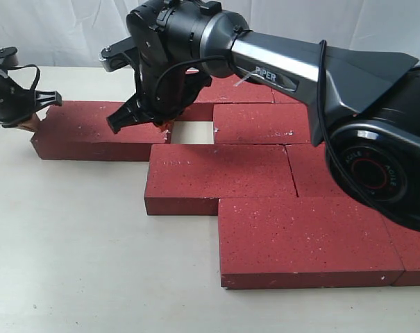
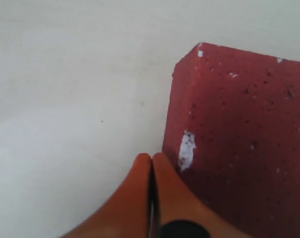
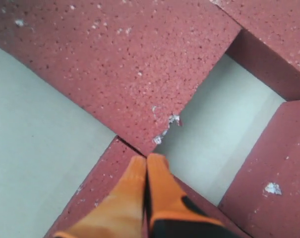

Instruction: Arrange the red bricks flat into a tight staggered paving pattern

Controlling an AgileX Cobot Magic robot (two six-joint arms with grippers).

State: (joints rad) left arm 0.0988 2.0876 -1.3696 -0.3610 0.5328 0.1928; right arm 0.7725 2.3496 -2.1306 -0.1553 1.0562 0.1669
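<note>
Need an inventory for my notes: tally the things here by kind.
Bricks: 8 showing in the exterior view; the right arm may hide more
Grippers: 2, the left gripper and the right gripper
Total: 10

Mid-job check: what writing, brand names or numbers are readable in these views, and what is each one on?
"PIPER": white letters on the silver tube of the right arm.
"AGILE": curved letters round the red ring on the black joint housing; small, and the end of the word is unclear.
Red bricks: no writing, only white specks.
Both wrist views: no text.
</note>
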